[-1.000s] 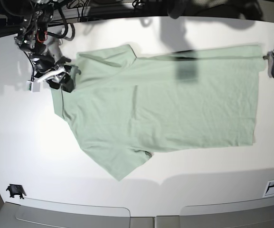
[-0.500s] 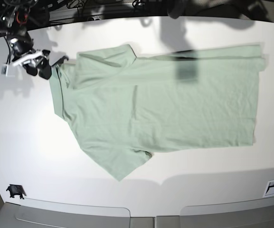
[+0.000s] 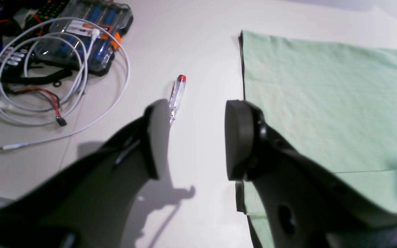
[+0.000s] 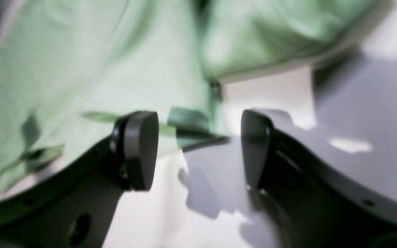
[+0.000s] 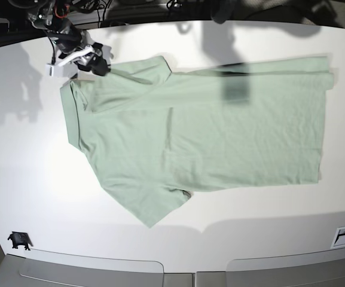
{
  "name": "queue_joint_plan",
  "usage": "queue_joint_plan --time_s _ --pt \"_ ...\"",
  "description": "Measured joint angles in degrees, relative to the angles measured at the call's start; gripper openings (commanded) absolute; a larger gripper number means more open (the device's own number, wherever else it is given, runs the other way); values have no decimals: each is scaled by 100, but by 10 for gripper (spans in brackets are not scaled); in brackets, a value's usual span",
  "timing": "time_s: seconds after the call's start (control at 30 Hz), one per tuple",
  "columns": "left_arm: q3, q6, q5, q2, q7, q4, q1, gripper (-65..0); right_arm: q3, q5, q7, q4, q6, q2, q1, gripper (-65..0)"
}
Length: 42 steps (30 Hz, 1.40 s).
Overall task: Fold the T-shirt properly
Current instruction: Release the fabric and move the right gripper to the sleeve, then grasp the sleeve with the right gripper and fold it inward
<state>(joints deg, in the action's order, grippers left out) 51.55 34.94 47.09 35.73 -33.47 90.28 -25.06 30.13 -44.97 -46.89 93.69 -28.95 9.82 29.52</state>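
Your T-shirt point(image 5: 220, 128) lies spread across the white table point(image 5: 28, 155), collar end toward the base view's left, one long edge already turned in along the top and one sleeve sticking out at the bottom. Your right gripper point(image 5: 91, 60) hovers at the upper left corner of the cloth, jaws wide apart and holding nothing; its wrist view is blurred, but cloth edge shows between the fingers. Your left gripper point(image 3: 196, 139) is also wide open and empty, parked just off the hem beside a clear red-capped pen point(image 3: 177, 98), with a coil of white cable point(image 3: 60, 69) farther out. For the next fold, pinch only the top layer at a corner, close fully before lifting, and have both arms grasp matching corners so the fold line stays straight. Keep the left arm clear of the pen.
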Motion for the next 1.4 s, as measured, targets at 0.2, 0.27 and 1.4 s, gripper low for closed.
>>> queue_joint_plan --time_s 0.2,0.27,1.4 --pt "0 0 0 0 0 0 0 -405 -299 -7 -52 -37 0 -13 -24 -450" --pt "0 2 4 0 0 0 0 -405 -299 13 -98 -44 7 -28 -13 -594" --pt "0 2 -17 0 -4 0 0 -405 -2251 2420 1091 162 175 -286 -2542 -354"
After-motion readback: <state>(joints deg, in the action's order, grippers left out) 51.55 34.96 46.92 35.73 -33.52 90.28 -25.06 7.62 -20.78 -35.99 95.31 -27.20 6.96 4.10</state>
